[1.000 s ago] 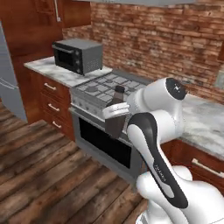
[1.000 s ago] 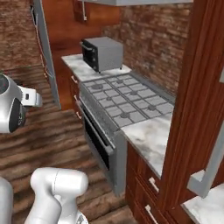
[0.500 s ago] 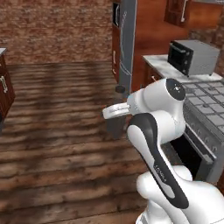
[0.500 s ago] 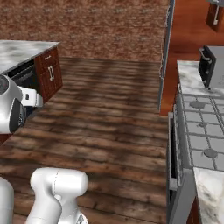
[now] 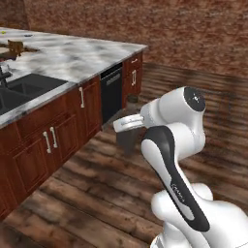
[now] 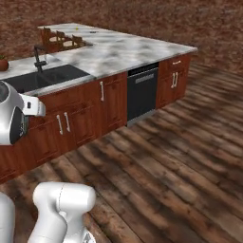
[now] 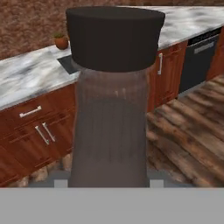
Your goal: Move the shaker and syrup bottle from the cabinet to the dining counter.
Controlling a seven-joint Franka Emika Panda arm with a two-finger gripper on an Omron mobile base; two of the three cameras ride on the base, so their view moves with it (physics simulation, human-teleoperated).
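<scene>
Item one: the dark brown syrup bottle with a narrow neck and a broad dark cap [image 7: 111, 100]. In the hand view we see it upright and very close, its brown body faintly ribbed and translucent, the flat-topped cap wider than the neck below it. No label faces this camera. In the left base view we find the same bottle [image 5: 128, 135] as a dim dark shape hanging under the white hand, above the plank floor and well clear of any counter.

Item two: the two-finger gripper [image 5: 129, 130]. We see it pinching the syrup bottle, the body rising directly from between the jaws in the hand view; the fingertips themselves just show there, one on each side of the body.

Item three: the white-grey veined marble counter [image 6: 128, 50], L-shaped, set over reddish-brown wooden base cabinets with short silver handles [image 6: 109, 104]. It lies ahead of the robot and apart from the bottle.

Item four: a dark recessed sink [image 6: 45, 77] with a black tap [image 6: 38, 56], let into the marble.

Item five: a black dishwasher front [image 6: 142, 90] between the wooden doors.

Item six: a small terracotta pot with a green plant [image 7: 61, 41], standing on the marble behind the sink.

Item seven: wooden chairs [image 6: 59, 40] at the far side of the counter, small and blurred.

Item eight: a dark wooden plank floor [image 6: 180, 156] and a red brick wall [image 5: 184, 29].
</scene>
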